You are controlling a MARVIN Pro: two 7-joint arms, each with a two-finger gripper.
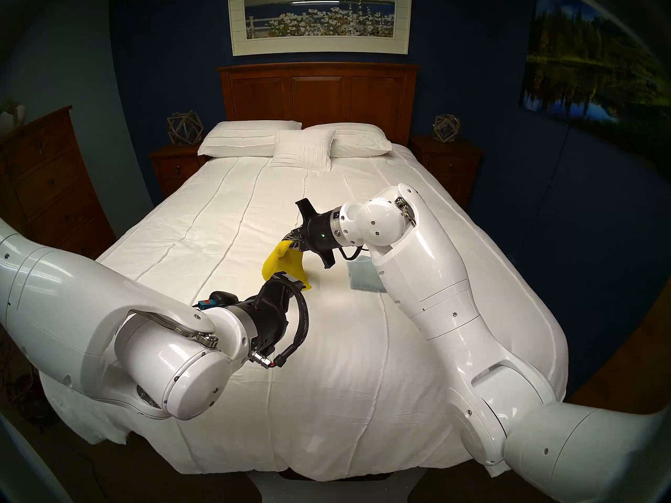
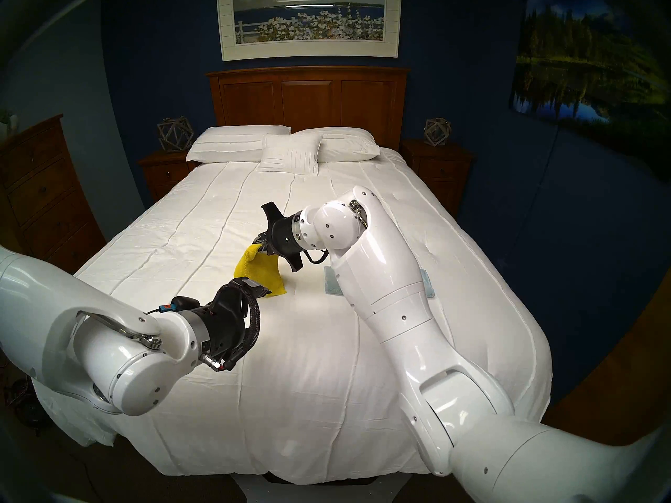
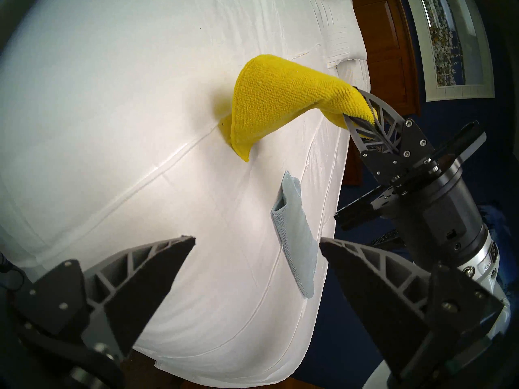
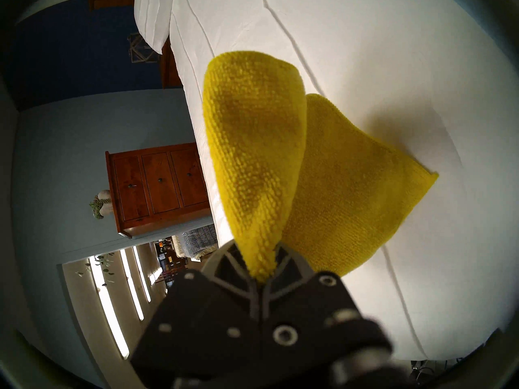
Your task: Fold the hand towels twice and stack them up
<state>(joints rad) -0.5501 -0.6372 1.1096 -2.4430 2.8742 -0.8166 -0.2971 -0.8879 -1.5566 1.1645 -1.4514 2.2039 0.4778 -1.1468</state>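
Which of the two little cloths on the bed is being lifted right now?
The yellow cloth: the right gripper pinches one corner, raising it off the bedspread. The pale blue cloth lies flat, untouched.

You see a nubby, matt yellow microfibre cloth (image 4: 252, 161) pinched in the right gripper (image 4: 262, 270), whose ribbed fingers (image 3: 373, 105) look like matt grey plastic.

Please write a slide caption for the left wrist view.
Right gripper lifts yellow towel; left gripper open.
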